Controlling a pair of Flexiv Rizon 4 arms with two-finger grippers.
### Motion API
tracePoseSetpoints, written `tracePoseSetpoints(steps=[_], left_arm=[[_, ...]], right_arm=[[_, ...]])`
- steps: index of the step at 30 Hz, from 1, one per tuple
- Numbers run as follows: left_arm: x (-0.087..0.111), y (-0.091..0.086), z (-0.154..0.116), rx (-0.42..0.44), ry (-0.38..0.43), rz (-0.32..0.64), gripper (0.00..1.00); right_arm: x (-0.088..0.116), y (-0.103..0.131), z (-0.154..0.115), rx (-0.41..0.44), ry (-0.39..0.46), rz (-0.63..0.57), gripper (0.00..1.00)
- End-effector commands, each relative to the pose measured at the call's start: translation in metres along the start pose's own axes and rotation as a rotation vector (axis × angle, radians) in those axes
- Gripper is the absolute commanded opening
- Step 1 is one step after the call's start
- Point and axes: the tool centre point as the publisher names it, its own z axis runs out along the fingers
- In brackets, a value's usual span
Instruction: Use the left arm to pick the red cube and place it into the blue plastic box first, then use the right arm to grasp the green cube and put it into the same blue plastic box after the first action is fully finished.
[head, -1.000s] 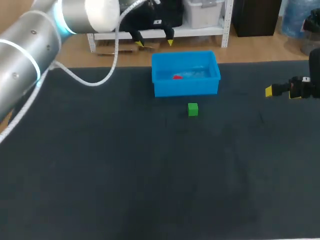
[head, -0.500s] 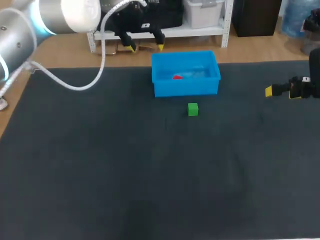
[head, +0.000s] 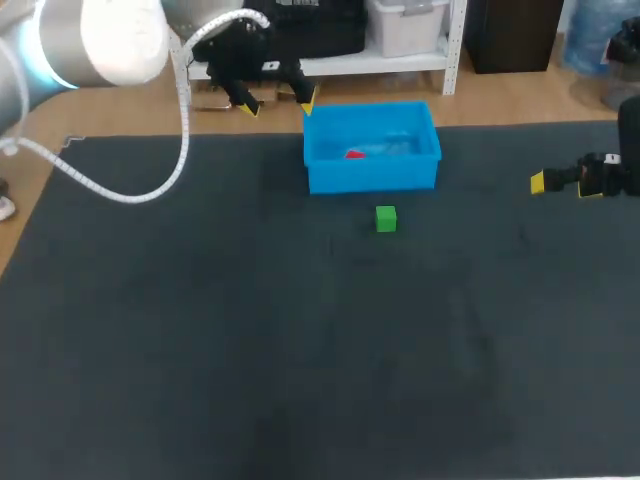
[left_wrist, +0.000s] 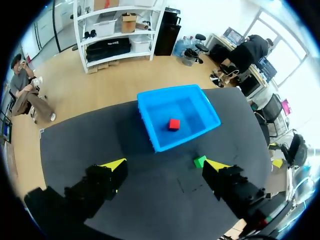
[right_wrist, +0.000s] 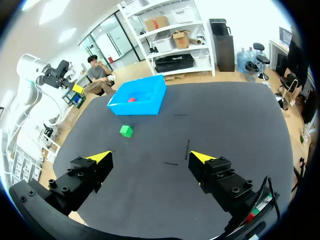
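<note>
The red cube (head: 354, 154) lies inside the blue plastic box (head: 372, 178) at the table's far middle. The green cube (head: 386, 218) sits on the dark mat just in front of the box. My left gripper (head: 276, 103) hangs open and empty, raised beyond the box's far left corner. In the left wrist view the red cube (left_wrist: 173, 124) shows in the box (left_wrist: 170, 142), and the green cube (left_wrist: 200, 161) lies near one yellow tip of my open left gripper (left_wrist: 166, 164). My right gripper (head: 560, 183) is open at the right edge, far from the green cube (right_wrist: 126, 131).
The dark mat (head: 300, 350) covers the whole table. Apart from the box and the green cube, nothing else stands on it. A white cable (head: 150, 185) loops down from my left arm over the mat's far left corner.
My left arm has swung back to the left, carrying its open gripper leftward away from the box. The right arm, the box and both cubes have not moved.
</note>
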Motion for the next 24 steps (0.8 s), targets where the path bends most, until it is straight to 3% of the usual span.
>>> tracePoseSetpoints(steps=[1,24], left_arm=[[0.013,0.004,-0.006,0.020,-0.188,0.011,1.00],[0.044,0.011,-0.019,0.081,-0.165,0.101,1.00]], right_arm=[[0.000,0.000,0.000,0.000,0.001,-0.001,1.00],[0.000,0.000,0.000,0.000,0.001,-0.001,1.00]])
